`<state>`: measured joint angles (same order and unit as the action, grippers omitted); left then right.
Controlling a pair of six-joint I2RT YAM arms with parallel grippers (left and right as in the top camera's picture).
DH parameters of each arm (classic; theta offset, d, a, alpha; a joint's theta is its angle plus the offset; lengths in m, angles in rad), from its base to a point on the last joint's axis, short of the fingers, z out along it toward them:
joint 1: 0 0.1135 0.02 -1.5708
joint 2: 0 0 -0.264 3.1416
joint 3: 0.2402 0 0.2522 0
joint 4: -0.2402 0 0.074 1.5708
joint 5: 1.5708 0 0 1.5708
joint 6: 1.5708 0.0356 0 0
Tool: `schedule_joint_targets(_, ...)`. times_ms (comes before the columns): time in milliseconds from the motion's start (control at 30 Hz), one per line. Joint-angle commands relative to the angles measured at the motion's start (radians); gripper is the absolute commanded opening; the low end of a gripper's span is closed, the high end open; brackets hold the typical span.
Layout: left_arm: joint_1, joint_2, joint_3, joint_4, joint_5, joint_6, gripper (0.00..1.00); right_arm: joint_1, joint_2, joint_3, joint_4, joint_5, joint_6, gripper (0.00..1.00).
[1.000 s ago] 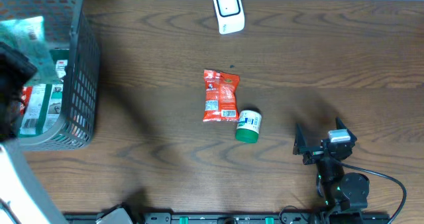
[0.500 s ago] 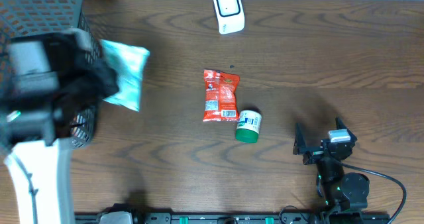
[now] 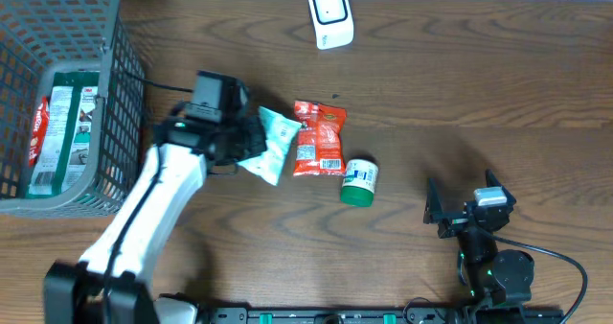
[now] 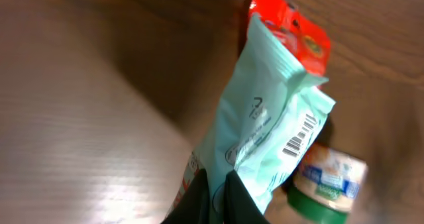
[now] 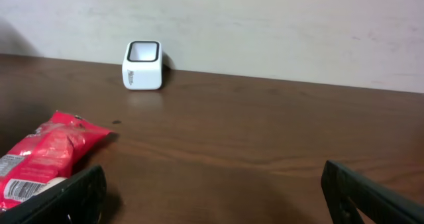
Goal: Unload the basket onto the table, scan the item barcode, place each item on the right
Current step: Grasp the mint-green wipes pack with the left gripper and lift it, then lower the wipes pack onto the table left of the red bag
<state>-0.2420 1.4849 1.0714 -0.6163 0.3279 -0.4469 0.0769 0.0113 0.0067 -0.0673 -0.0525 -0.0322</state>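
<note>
Over the table (image 3: 431, 84), your left arm (image 3: 144, 209) reaches diagonally from the near-left corner, and your right arm (image 3: 493, 271) sits folded near-right, jaws wide apart. The left jaws are clamped on the pale green packet (image 3: 273, 144), just beside the red packet (image 3: 319, 137).

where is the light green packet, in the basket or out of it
Out. The left gripper is shut on the light green packet, right of the basket, next to the red packet.
</note>
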Motion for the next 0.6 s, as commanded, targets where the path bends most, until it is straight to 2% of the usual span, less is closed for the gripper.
schedule_joint_targets(0,-0.033,0.078,-0.026,0.056,-0.087,-0.127,0.07,0.0,-0.005,-0.001,-0.004,-0.001,0.017,0.99)
schedule_joint_targets(133,-0.059,0.183,-0.026,0.079,-0.159,-0.198,0.07,0.0,-0.005,-0.001,-0.004,-0.001,0.017,0.99)
schedule_joint_targets(467,-0.058,0.246,-0.026,0.121,-0.161,-0.198,0.09,0.0,-0.005,-0.001,-0.004,-0.001,0.017,0.99)
schedule_joint_targets(567,-0.058,0.245,-0.025,0.126,-0.152,-0.197,0.33,0.0,-0.005,-0.001,-0.004,-0.001,0.017,0.99)
